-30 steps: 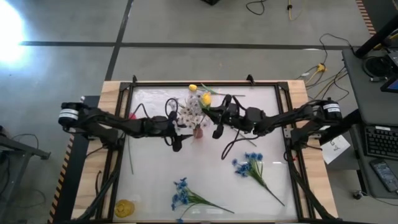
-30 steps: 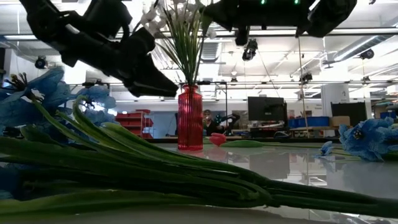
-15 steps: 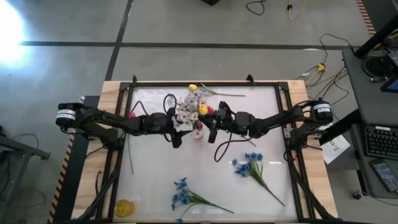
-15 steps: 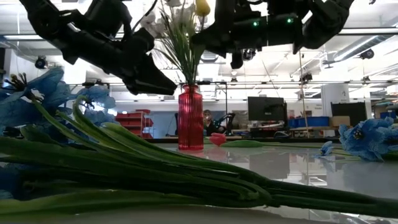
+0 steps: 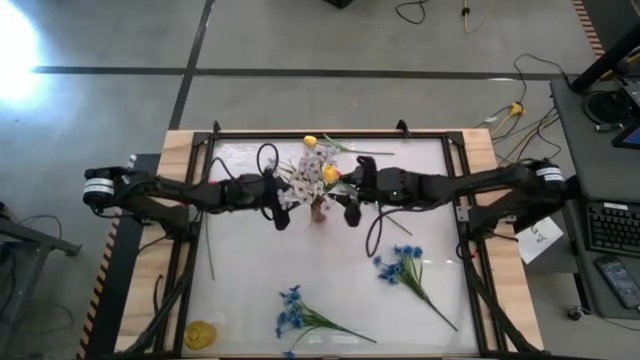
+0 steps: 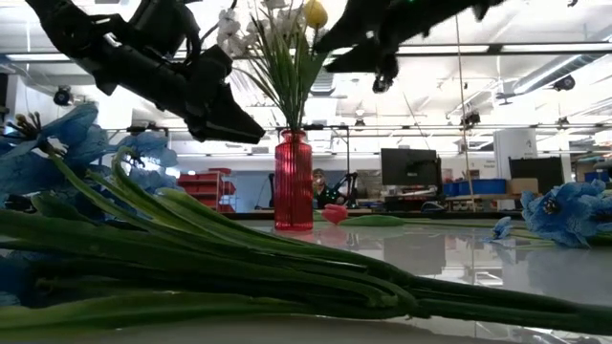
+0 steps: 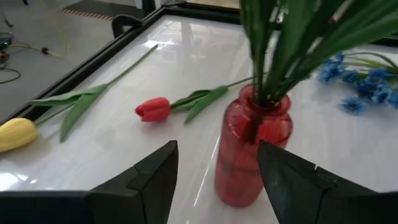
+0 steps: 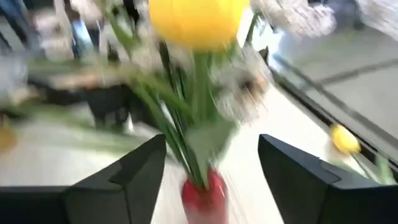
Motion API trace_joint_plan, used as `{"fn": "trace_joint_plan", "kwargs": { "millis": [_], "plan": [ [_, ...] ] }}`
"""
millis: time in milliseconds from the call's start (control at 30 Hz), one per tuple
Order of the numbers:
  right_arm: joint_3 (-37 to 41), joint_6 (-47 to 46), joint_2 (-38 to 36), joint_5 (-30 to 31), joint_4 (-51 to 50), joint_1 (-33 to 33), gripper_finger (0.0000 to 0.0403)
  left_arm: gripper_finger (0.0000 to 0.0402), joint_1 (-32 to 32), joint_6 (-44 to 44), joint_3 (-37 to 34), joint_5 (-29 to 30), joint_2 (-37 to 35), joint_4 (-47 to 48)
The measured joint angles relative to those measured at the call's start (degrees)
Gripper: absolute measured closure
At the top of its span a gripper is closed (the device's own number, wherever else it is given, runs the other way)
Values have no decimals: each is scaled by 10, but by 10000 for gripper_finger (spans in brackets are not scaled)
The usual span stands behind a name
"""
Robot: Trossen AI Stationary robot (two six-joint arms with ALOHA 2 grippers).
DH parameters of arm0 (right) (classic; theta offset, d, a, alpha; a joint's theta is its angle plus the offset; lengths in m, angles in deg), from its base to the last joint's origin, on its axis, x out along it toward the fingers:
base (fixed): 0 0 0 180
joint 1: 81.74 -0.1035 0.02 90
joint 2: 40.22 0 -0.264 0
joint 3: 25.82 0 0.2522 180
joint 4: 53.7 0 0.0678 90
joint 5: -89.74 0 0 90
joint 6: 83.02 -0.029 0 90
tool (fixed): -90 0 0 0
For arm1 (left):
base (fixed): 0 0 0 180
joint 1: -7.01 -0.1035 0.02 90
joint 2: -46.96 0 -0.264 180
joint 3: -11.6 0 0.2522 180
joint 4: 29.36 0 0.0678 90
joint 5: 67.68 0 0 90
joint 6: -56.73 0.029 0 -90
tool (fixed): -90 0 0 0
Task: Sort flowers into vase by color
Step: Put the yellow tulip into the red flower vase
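Right hand (image 5: 350, 205) now at 3 o'clock of the red vase (image 5: 318, 210), fingers spread and empty; a second ago it carried the yellow tulip (image 6: 313, 12), which now stands in the vase among white sprays (image 5: 303, 182); colours mixed, as I judge it. Left hand (image 5: 278, 208) at 9 o'clock, fingers apart, empty. Bench (image 5: 240, 270): another yellow tulip (image 5: 310, 142) at 12 and red tulip (image 7: 153, 109) at 2; blue flowers (image 5: 400, 265) at 5.

White sprays (image 5: 305, 178) and a yellow tulip (image 5: 329, 175) stand upright in the red vase (image 6: 293, 182).
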Motion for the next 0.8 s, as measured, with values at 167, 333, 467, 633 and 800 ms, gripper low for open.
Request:
{"fn": "trace_joint_plan", "kwargs": {
  "millis": [167, 333, 467, 633, 800],
  "plan": [
    [-58, 16, -50, -15, -236, 4, 125, 196, -10, 0, 5, 1, -17, 44],
    [-62, 5, -77, -14, -372, 55, 118, 196, -11, 1, 12, 1, -59, 167],
    [-28, 26, -60, -51, -384, 145, 125, 196, -11, -13, 11, 1, -109, 227],
    [-9, 105, 14, -160, -319, 275, 141, 196, -11, -66, 4, 1, -170, 281],
    [-39, 205, 130, -226, -255, 368, 160, 196, -11, -129, -8, 2, -204, 282]
  ]
}}
